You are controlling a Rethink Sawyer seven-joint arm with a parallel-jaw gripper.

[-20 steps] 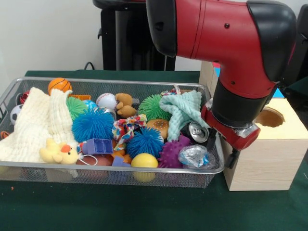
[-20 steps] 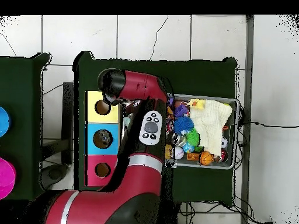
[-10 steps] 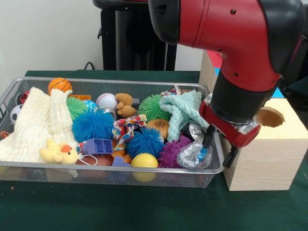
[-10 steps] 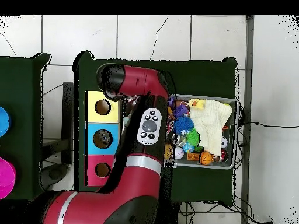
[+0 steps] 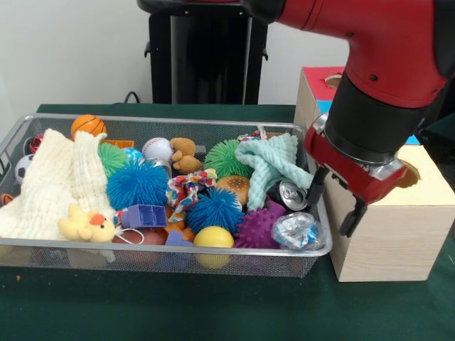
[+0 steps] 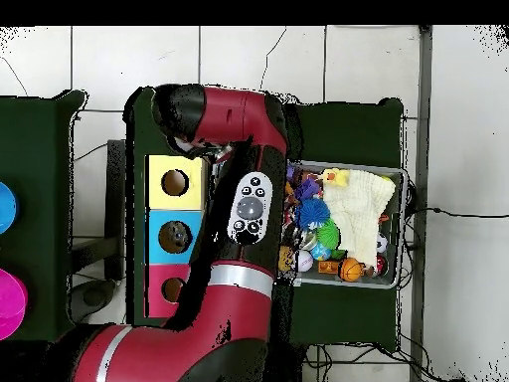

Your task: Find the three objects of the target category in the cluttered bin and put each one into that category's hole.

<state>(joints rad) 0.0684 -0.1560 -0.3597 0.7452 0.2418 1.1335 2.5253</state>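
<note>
Jaws wide open, holding nothing. Wire bin (image 5: 142, 119) full of toys; at its right end, shiny foil ball (image 5: 297, 231) lying loose below the can (image 5: 291, 193). Just right of that, gripper (image 5: 333, 213), now lifted and shifted toward the wooden box (image 5: 384, 241). Looks like a missed grab; needs another try.

Wire bin (image 5: 43, 253) crammed with toys; a can (image 5: 293, 194) at end nearest wooden hole-box (image 5: 398, 234).
</note>
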